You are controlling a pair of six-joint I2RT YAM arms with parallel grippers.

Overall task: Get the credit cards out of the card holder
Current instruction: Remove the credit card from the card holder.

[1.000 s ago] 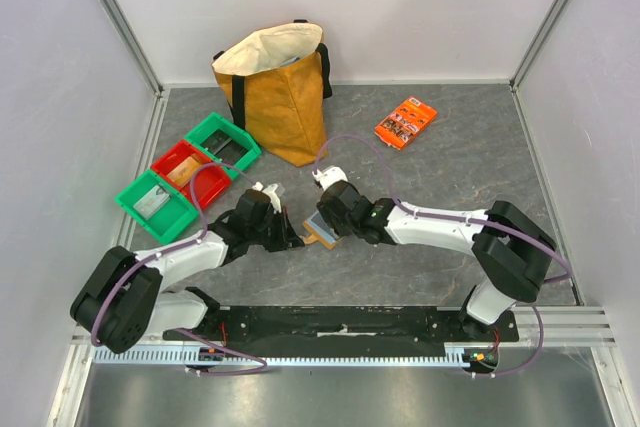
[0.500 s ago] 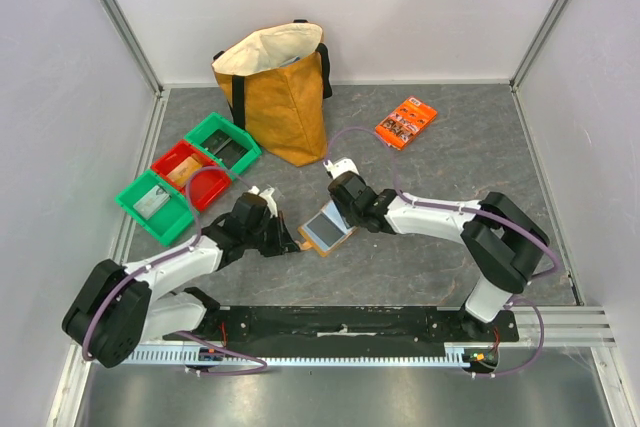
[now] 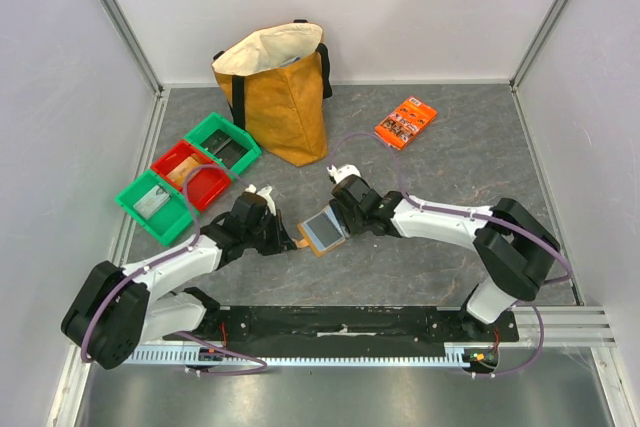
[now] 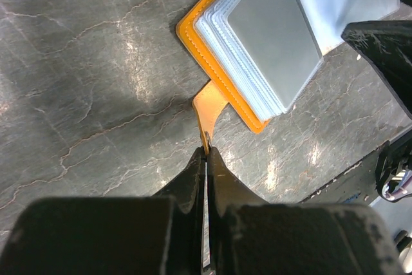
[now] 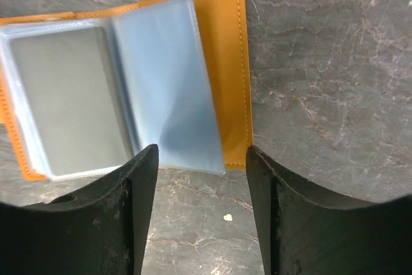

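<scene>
The card holder (image 3: 323, 234) lies open on the table, tan-orange cover down, pale blue-grey pockets up. My left gripper (image 3: 290, 239) is shut on the holder's small tab (image 4: 207, 111), seen in the left wrist view (image 4: 207, 152). My right gripper (image 3: 340, 215) is open and empty, its jaws standing on either side of the near edge of the holder's loose pocket leaf (image 5: 170, 88) in the right wrist view (image 5: 201, 152). A grey card (image 5: 67, 94) sits inside the top pocket, also in the left wrist view (image 4: 273, 37). The other cards are hidden in the stacked pockets.
A yellow-brown tote bag (image 3: 275, 92) stands at the back. A bright orange printed packet (image 3: 405, 122) lies at the back right. Two green bins and one red bin (image 3: 188, 177) sit at the left, close to my left arm.
The holder has gone from covered by my right gripper to lying open. My right gripper has drawn back to the right and opened. My left gripper has kept its hold on the tab.
</scene>
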